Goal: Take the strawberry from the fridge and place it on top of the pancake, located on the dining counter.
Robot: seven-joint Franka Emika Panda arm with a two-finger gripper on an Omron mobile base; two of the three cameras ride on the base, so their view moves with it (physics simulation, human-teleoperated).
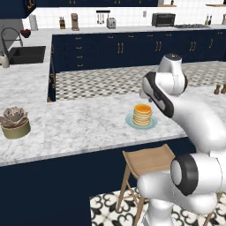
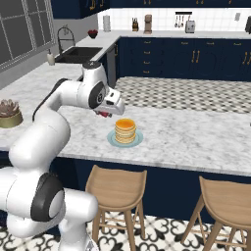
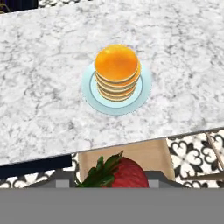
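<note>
Looking from the left base: pancake point(image 1: 142, 114) stacked on a pale-blue plate point(image 1: 130, 122), set on the marble counter point(image 1: 79, 128) near its front edge. White arm point(image 1: 194, 119) rising from the lower right, elbow bent, hand end above and just right of the stack; gripper hidden behind the arm's own links here. Succulent in a round pot point(image 1: 15, 123) at the counter's left end, well apart from the plate. Wooden stool point(image 1: 145, 164) tucked under the counter below the plate. Sink point(image 1: 26, 54) far left, toaster oven point(image 1: 163, 19) on the back counter.

From the right base: same stack on its plate, again near the front of the counter. Gripper point(image 2: 103, 114) hanging above the marble just left of the pancake, not touching it, with a spot of red showing under the white hand: the strawberry point(image 2: 103, 114). Two stools below the counter, one point(image 2: 116, 188) under the plate, one point(image 2: 225, 201) to the right. Potted succulent at the left edge.

From the hand: strawberry large at the bottom, green leaves pointing left, clamped between the grey finger pads point(image 3: 155, 178) on either side. Pancake seen from above, golden top, plate rim around it, well apart from the fruit. Counter edge crossing below the plate, with stool seat and patterned floor tiles point(image 3: 192, 153) beneath.
</note>
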